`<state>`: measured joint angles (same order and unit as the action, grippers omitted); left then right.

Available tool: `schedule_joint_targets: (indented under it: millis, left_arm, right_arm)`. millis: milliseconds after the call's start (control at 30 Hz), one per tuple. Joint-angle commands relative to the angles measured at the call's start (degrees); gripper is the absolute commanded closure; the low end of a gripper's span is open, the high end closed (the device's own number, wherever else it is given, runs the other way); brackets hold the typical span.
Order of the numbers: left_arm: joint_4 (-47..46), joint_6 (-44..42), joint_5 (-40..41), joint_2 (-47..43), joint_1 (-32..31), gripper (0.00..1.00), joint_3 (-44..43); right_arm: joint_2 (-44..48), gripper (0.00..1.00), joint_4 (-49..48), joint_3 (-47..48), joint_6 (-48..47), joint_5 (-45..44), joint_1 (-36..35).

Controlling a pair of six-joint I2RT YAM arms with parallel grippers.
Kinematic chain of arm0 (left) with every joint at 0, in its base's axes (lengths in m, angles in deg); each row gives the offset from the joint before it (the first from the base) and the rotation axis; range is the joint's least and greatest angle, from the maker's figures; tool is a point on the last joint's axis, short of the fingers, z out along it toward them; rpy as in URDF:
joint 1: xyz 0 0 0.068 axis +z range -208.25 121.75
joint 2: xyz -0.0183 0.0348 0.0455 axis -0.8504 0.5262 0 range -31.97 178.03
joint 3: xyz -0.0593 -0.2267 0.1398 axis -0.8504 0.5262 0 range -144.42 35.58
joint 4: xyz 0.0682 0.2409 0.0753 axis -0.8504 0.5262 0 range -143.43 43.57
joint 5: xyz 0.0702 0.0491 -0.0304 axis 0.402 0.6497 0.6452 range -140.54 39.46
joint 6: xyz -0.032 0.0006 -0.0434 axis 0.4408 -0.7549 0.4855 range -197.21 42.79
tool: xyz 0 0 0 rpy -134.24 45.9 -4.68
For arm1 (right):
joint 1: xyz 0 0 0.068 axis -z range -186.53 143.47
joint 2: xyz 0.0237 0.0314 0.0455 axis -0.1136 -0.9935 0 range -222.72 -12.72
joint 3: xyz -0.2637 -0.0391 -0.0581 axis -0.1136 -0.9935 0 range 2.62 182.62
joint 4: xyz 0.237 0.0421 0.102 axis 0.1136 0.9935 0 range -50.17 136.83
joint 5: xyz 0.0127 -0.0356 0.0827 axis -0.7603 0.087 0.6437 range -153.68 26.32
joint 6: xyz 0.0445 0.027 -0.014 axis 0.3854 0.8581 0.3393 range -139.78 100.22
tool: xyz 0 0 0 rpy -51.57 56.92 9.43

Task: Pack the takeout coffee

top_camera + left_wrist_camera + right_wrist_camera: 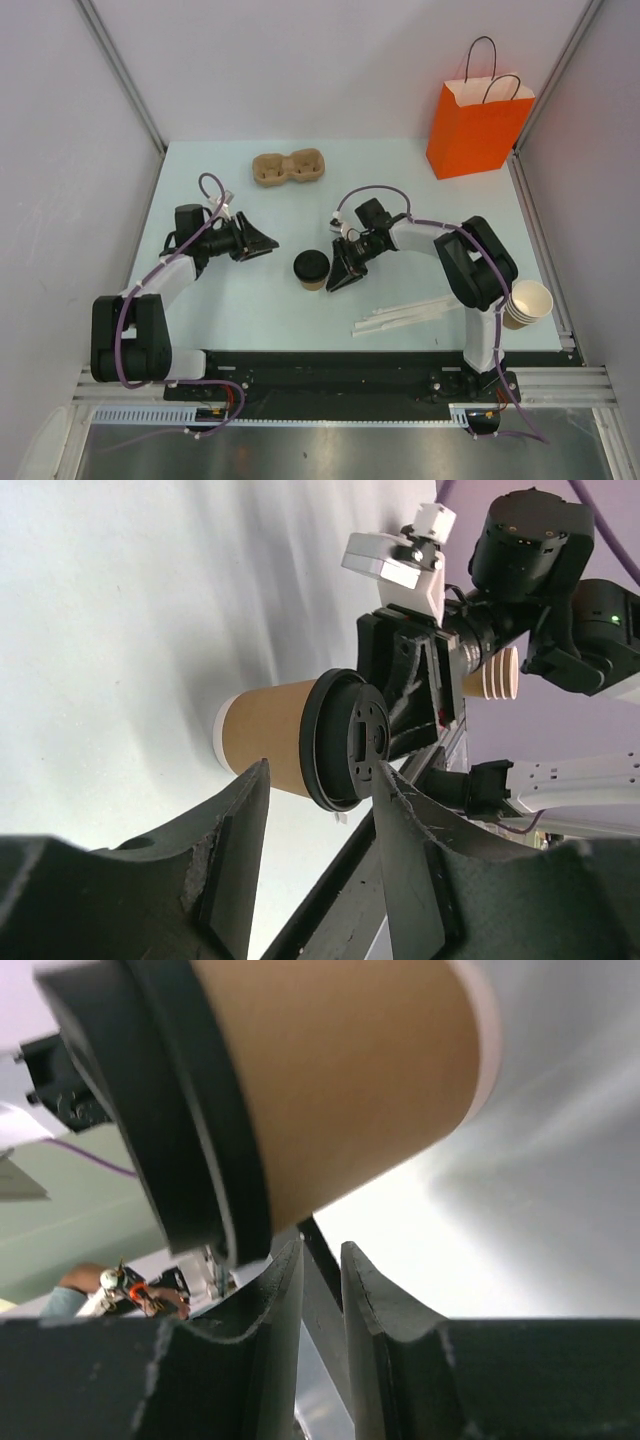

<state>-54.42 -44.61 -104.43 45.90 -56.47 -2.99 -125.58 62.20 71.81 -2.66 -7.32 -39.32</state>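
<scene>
The takeout coffee (311, 268), a tan-brown paper cup with a black lid, stands on the table between the two arms. It also shows in the left wrist view (290, 742) and fills the top of the right wrist view (330, 1090). My left gripper (265, 243) is open and empty, a short way left of the cup, with the jaws (320, 770) pointing at it. My right gripper (338, 278) is at the cup's right side, its fingers nearly together (322, 1248) with nothing between them, tips just beside the cup's lid.
An orange paper bag (478, 125) with handles stands at the back right. A brown cardboard cup carrier (290, 167) lies at the back centre. A stack of lidless cups (527, 303) sits by the right arm's base. White sticks (400, 317) lie near the front edge.
</scene>
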Motion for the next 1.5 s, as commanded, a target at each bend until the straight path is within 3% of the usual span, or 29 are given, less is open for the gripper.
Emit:
schedule_joint_targets:
  millis: [0,433,1133,1367,1467]
  left_arm:
    - [-2.6,0.6,0.3,-1.5,0.7,0.49,0.8]
    - [-5.9,1.4,0.5,0.4,0.8,0.49,1.8]
    - [-9.9,3.2,-0.2,0.7,0.8,0.5,3.4]
    - [-9.2,-0.5,-1.6,-1.4,0.2,0.53,-1.2]
    - [-8.1,-2.8,-2.2,-0.9,-3.2,0.6,-3.2]
  right_arm:
    - [-1.6,0.73,-9.5,0.1,5.6,0.9,0.5]
    - [-5.4,0.73,-16.4,1.9,10.0,1.1,3.8]
    - [-12.5,0.72,-21.3,13.0,16.2,3.6,4.4]
    - [-10.4,0.72,-11.5,20.6,11.0,3.2,12.8]
    - [-8.5,0.72,-5.7,23.7,8.8,3.7,14.0]
